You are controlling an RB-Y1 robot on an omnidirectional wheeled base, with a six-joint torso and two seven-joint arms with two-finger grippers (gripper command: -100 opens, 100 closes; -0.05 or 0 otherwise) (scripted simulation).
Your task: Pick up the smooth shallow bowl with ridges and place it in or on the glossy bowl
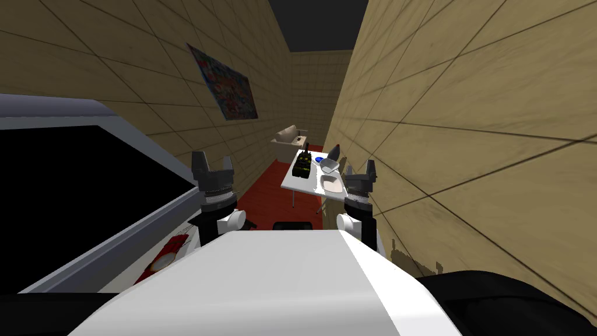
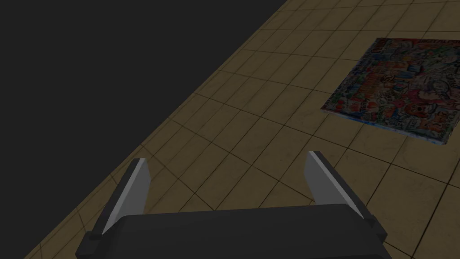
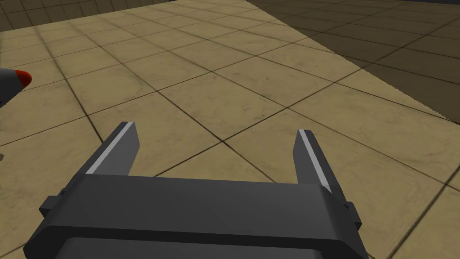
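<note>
While the white table sits well ahead down this narrow corridor, I'm in the approach step, with nothing grasped. The left gripper is raised in front of me, its blades spread wide apart. The right gripper is the same, spread and holding nothing. On the table's near right corner lies a pale shallow bowl. I judge that's my pick, though any ridges are too small to make out. Just behind it sits a greyer, shinier bowl, likely the target. Both look empty from here, but I can't be sure. A black and yellow object stands to their left. Next I need to drive closer, square up to the table, then bring the right arm over the shallow bowl's rim.
</note>
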